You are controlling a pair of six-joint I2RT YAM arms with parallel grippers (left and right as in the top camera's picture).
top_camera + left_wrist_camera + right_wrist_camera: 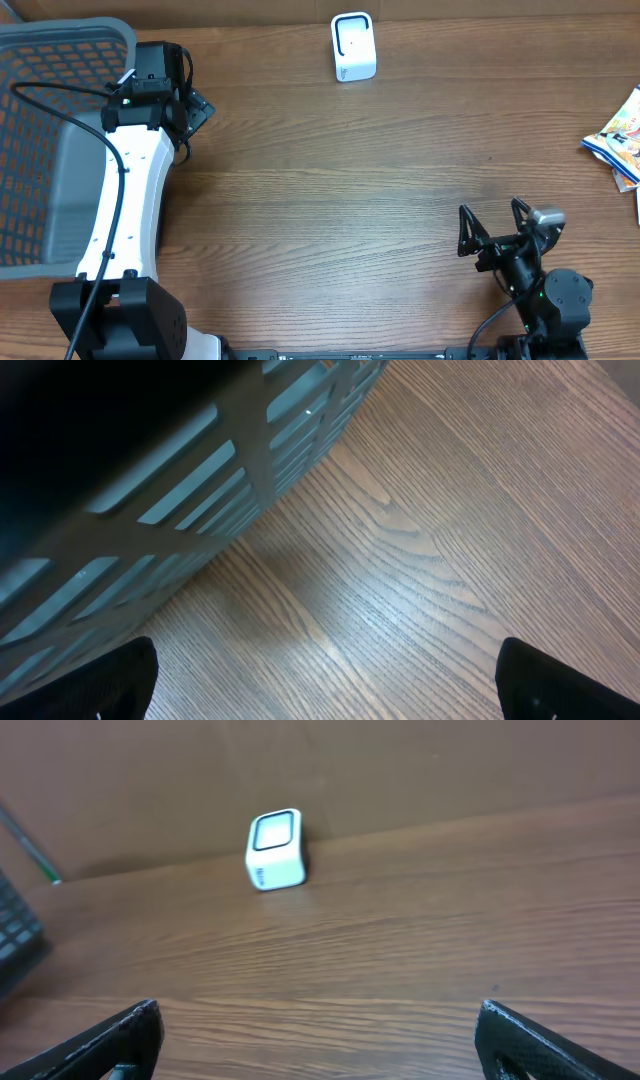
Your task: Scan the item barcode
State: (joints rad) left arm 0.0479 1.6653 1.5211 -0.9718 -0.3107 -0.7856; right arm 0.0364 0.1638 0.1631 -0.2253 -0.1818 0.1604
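Overhead looks down; wrists sit low, right sharing the scanner [353,46] [275,849]

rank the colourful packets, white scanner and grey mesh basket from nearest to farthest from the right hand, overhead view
1. colourful printed packets, at the far right, closest to the right hand
2. small white box-shaped scanner, far side, centre
3. grey plastic mesh basket, far left
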